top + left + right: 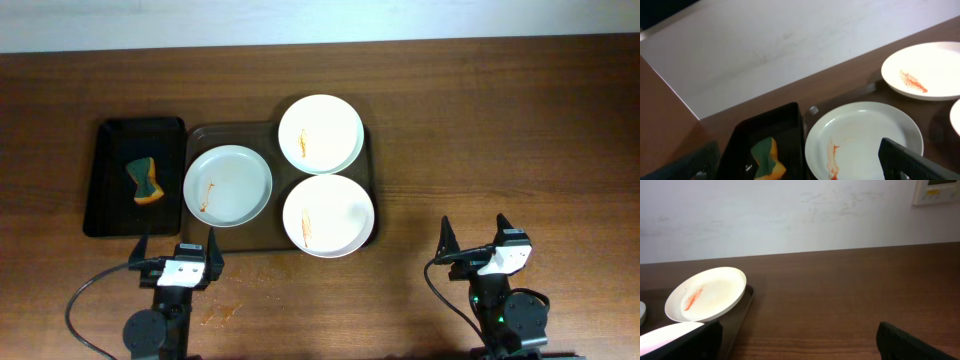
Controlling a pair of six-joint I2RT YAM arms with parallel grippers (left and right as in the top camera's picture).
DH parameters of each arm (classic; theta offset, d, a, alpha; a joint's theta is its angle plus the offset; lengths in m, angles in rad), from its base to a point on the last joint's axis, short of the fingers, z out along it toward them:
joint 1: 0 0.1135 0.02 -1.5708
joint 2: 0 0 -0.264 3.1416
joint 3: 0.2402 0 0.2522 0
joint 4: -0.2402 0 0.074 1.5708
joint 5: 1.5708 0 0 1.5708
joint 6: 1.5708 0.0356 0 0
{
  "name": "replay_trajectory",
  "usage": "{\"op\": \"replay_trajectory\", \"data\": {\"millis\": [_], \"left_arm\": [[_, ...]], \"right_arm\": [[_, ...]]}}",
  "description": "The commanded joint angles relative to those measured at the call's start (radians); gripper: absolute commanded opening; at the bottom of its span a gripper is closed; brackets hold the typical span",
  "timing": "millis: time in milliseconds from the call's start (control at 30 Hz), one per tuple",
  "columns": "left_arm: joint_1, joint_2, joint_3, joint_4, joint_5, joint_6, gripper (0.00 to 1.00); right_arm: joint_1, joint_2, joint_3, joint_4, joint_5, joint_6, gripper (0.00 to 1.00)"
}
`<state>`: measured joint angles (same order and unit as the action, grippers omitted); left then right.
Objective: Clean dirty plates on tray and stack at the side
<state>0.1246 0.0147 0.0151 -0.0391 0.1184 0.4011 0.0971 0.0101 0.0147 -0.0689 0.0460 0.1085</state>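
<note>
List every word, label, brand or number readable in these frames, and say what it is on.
No text can be read in any view.
The wall panel, seen in the right wrist view, has markings too blurred to read.
The plates, tray, black tray and sponge carry no print.

plates [228, 186] on tray [232, 134] | sponge [146, 180] in smaller tray [112, 150] | smaller tray left of tray

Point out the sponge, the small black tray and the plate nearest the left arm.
sponge [146, 180], overhead view, middle of its green and orange body.
small black tray [108, 208], overhead view, bare floor beside the sponge.
left plate [232, 180], overhead view, clean white centre.
</note>
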Motion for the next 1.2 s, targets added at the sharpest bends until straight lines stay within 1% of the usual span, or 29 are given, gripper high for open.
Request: {"op": "replay_trajectory", "data": {"millis": [0, 67, 167, 300, 433, 600, 767, 933, 967, 1000, 1100, 1167], "left_arm": [[-0.004, -0.009, -0.005, 0.011, 0.066, 0.012, 0.99], [-0.004, -0.009, -0.005, 0.027, 0.131, 0.013, 0.99], [-0.004, -0.009, -0.005, 0.102, 0.195, 0.012, 0.99], [-0.004, -0.008, 0.002, 0.196, 0.204, 0.000, 0.99], [-0.004, 0.024, 0.056, 0.196, 0.209, -0.117, 0.99], [-0.004, 0.150, 0.174, 0.196, 0.243, -0.124, 0.99], [-0.004, 0.351, 0.336, 0.181, 0.299, -0.124, 0.99], [-0.004, 0.605, 0.523, 0.098, 0.394, -0.124, 0.99], [-0.004, 0.659, 0.563, 0.071, 0.412, -0.124, 0.99], [-0.003, 0.757, 0.637, 0.016, 0.433, -0.124, 0.99], [-0.003, 0.904, 0.758, -0.085, 0.467, -0.124, 0.99], [-0.003, 1.034, 0.871, -0.183, 0.489, -0.124, 0.99]], "right_arm": [[-0.004, -0.004, -0.009, 0.026, -0.037, 0.004, 0.98], [-0.004, -0.004, -0.009, 0.058, -0.062, 0.004, 0.98], [-0.004, -0.004, 0.006, 0.087, -0.081, 0.004, 0.98], [-0.004, -0.004, 0.062, 0.087, -0.088, 0.004, 0.98], [-0.004, -0.004, 0.132, 0.085, -0.117, 0.003, 0.98], [-0.004, 0.012, 0.204, 0.083, -0.126, 0.003, 0.98], [-0.004, 0.075, 0.288, 0.033, -0.148, 0.003, 0.98], [-0.004, 0.197, 0.407, -0.017, -0.197, 0.003, 0.98], [-0.004, 0.225, 0.435, -0.024, -0.205, 0.003, 0.98], [-0.004, 0.277, 0.486, -0.041, -0.217, 0.003, 0.98], [-0.004, 0.370, 0.584, -0.097, -0.236, 0.003, 0.98], [-0.004, 0.447, 0.666, -0.165, -0.249, 0.003, 0.98]]}}
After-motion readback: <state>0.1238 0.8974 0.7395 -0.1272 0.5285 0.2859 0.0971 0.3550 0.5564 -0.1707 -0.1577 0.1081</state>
